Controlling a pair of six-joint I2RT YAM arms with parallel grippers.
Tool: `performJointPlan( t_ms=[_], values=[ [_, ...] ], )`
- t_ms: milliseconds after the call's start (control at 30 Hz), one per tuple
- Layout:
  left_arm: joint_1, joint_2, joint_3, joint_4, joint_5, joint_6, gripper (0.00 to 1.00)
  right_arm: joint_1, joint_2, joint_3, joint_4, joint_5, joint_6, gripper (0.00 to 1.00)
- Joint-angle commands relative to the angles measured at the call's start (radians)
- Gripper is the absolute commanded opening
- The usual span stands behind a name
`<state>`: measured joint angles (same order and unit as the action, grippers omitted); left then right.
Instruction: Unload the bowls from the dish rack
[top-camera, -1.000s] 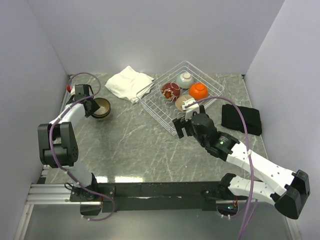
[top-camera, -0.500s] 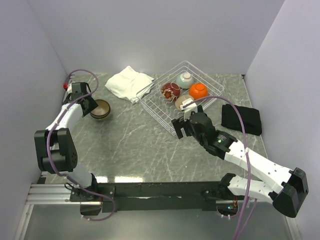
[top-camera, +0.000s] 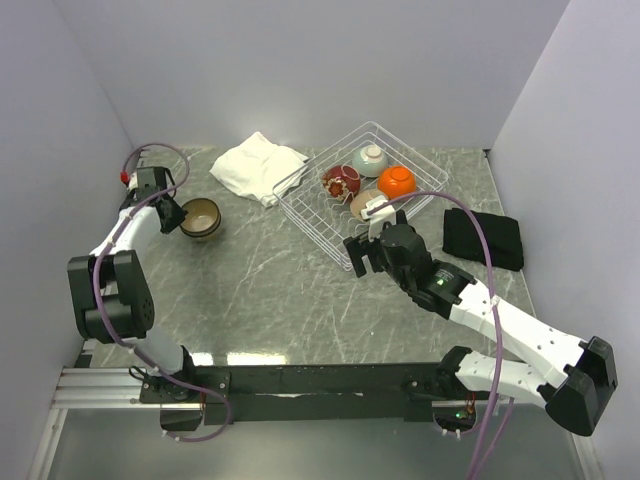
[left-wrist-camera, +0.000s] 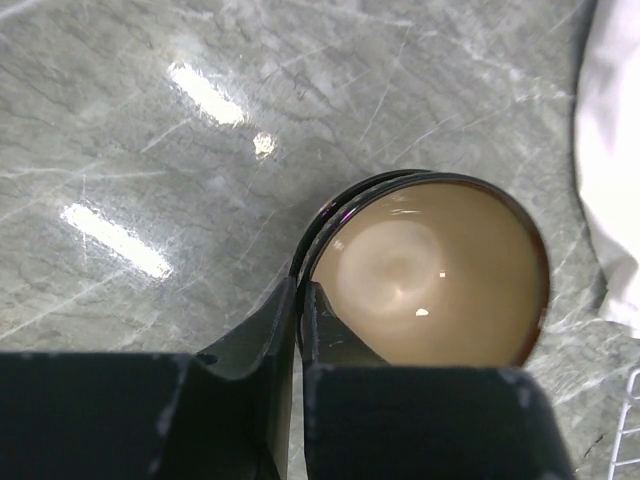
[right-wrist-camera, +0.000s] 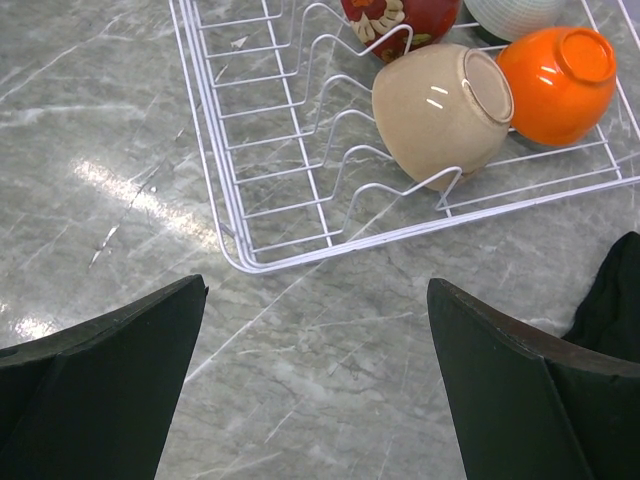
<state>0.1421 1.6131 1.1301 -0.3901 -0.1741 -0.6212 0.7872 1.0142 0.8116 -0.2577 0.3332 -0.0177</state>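
Observation:
A brown bowl stands upright on the marble table at the left, outside the rack. My left gripper is shut, its tips right at that bowl's near rim; it pinches the rim between its fingers. The white wire dish rack holds a beige bowl, an orange bowl, a red patterned bowl and a pale green bowl. My right gripper hangs open over bare table just in front of the rack's near corner.
A folded white cloth lies behind the brown bowl, left of the rack. A black cloth lies to the right of the rack. Grey walls close in the left, back and right.
My left gripper stayed at the brown bowl's rim and closed its jaws. The bowl stayed on the table. The right arm barely moved.

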Motion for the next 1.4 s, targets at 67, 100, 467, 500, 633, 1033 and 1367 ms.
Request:
performJointPlan(
  t_ms=[67, 100, 467, 500, 633, 1033, 1367],
  values=[
    [0.016, 0.028, 0.008, 0.002, 0.051, -0.014, 0.09, -0.006, -0.034, 0.006, 0.0, 0.026, 0.015, 1.0],
    [0.014, 0.022, 0.01, -0.001, 0.053, -0.014, 0.09, -0.006, -0.034, 0.008, -0.003, 0.027, 0.015, 1.0],
    [0.016, -0.119, 0.005, -0.04, 0.042, -0.012, 0.57, -0.049, 0.033, 0.083, -0.012, 0.073, -0.042, 1.0],
    [0.014, -0.136, -0.006, -0.035, 0.062, -0.012, 0.59, -0.055, 0.044, 0.102, -0.012, 0.073, -0.048, 1.0],
    [0.004, -0.234, -0.079, -0.012, 0.107, -0.008, 0.76, -0.106, 0.109, 0.172, -0.015, 0.073, -0.06, 1.0],
    [-0.172, -0.527, -0.282, 0.0, 0.07, 0.093, 0.99, -0.25, 0.49, 0.403, -0.034, 0.017, -0.166, 1.0],
    [-0.254, -0.616, -0.415, 0.08, 0.054, 0.138, 0.99, -0.276, 0.722, 0.561, -0.144, -0.01, -0.301, 1.0]
  ],
)
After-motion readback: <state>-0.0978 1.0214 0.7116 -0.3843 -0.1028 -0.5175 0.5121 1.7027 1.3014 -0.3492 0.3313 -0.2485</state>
